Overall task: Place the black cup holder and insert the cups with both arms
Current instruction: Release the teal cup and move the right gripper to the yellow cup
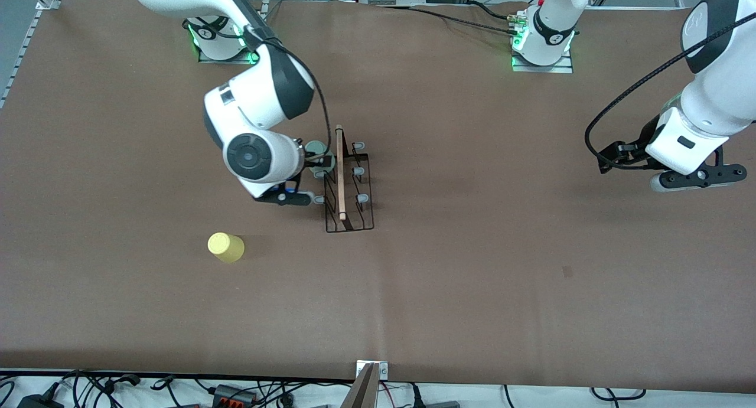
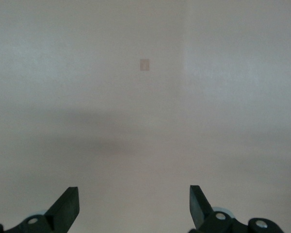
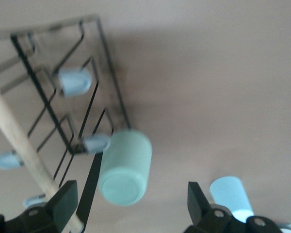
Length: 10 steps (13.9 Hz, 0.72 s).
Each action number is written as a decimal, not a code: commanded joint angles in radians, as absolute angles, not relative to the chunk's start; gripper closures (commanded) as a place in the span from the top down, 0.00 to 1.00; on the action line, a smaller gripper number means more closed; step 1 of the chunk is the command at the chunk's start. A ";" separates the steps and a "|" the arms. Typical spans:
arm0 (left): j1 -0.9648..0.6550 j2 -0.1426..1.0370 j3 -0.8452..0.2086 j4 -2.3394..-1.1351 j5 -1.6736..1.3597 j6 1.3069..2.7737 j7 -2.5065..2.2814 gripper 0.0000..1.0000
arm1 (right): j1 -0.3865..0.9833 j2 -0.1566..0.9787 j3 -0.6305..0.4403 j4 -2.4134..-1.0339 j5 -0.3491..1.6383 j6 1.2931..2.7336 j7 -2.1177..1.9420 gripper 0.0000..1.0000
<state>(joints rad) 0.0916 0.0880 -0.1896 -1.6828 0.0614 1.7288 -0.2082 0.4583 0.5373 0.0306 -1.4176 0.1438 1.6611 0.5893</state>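
**Mint cup on its peg, right gripper open beside the rack**

The black cup holder (image 1: 348,186) stands mid-table, the mint cup (image 3: 125,167) hung on a peg. The right gripper (image 3: 131,204) is spread wide, empty; it should lift straight off without snagging wire. The yellow cup (image 1: 225,247) waits nearer the camera. The left gripper (image 2: 134,206) waits open.

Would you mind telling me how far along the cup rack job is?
Done: the black cup holder stands on the table, with the mint green cup on a peg. In hand: the open right pincer sits beside it. Left: the yellow cup and light blue cup. The open left pincer waits.
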 commanded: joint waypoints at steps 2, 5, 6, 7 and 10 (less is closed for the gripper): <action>0.097 0.100 -0.192 -1.646 0.029 1.692 -0.169 1.00 | 0.410 0.598 -0.046 -1.387 0.066 1.817 0.600 1.00; 0.097 0.100 -0.192 -1.646 0.029 1.692 -0.170 1.00 | 0.333 0.678 -0.048 -1.384 0.019 1.998 0.580 1.00; 0.097 0.100 -0.192 -1.646 0.029 1.692 -0.170 1.00 | 0.319 0.698 -0.048 -1.384 0.009 2.040 0.554 1.00; 0.097 0.100 -0.192 -1.646 0.029 1.692 -0.170 1.00 | 0.302 0.718 -0.048 -1.381 0.006 2.077 0.510 1.00; 0.097 0.100 -0.192 -1.646 0.029 1.689 -0.170 1.00 | 0.246 0.761 -0.043 -1.361 0.012 2.109 0.356 1.00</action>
